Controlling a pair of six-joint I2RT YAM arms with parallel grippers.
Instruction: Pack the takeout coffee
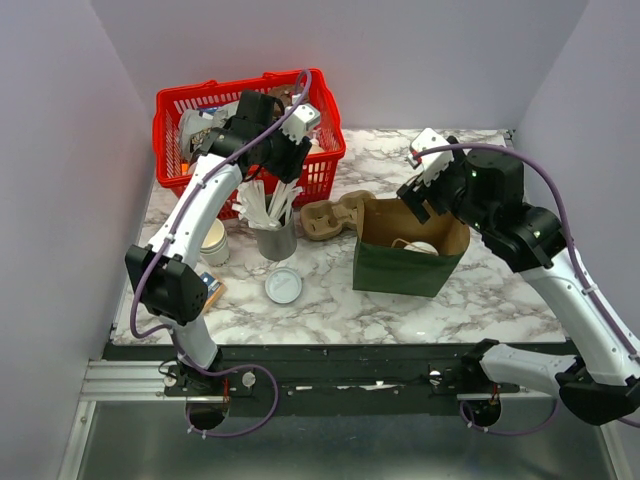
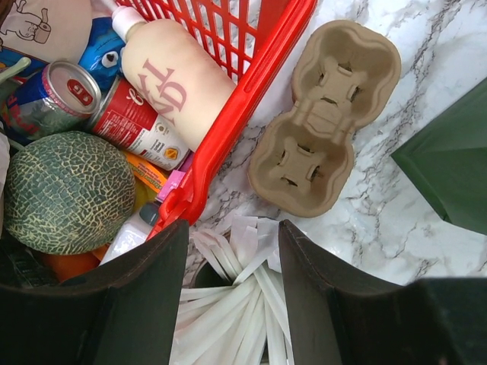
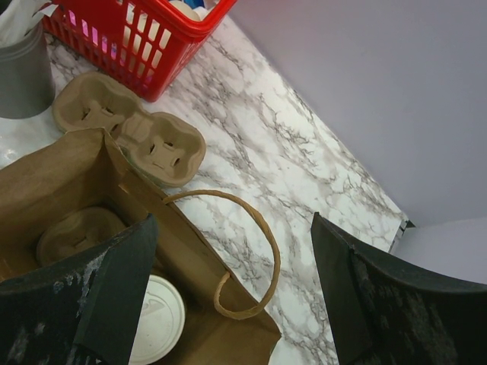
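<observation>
**Left tool** (image 2: 232, 243): jaws about half open, nothing between them, touching nothing. Its two dark fingers (image 2: 137, 296) frame a bundle of white paper-wrapped strips (image 2: 228, 319) standing in a grey holder (image 1: 278, 240). The tool hangs above that holder, beside the front rim of the red basket (image 1: 250, 95). The basket holds a netted melon (image 2: 68, 190), cans and a pale bottle.

**Right tool** (image 3: 234, 228): jaws spread wide and empty, no contact with anything. It hovers over the open mouth of the paper bag (image 1: 400, 270), which is green outside and brown inside. One looped handle (image 3: 243, 258) lies in the gap between the fingers (image 3: 106, 296).

**The takeout coffee** (image 3: 156, 319): inside the bag, upright, with only its round white lid showing from above. A cardboard carrier piece (image 3: 76, 232) sits just beside it on the bag floor; whether the cup is seated in that piece cannot be told.

**Elsewhere on the tabletop** (image 1: 500, 290): an empty two-cup cardboard carrier (image 1: 335, 215) lies flat between basket and bag. A loose white lid (image 1: 283, 286) lies near the holder. A stack of paper cups (image 1: 213, 242) stands by the left arm.
</observation>
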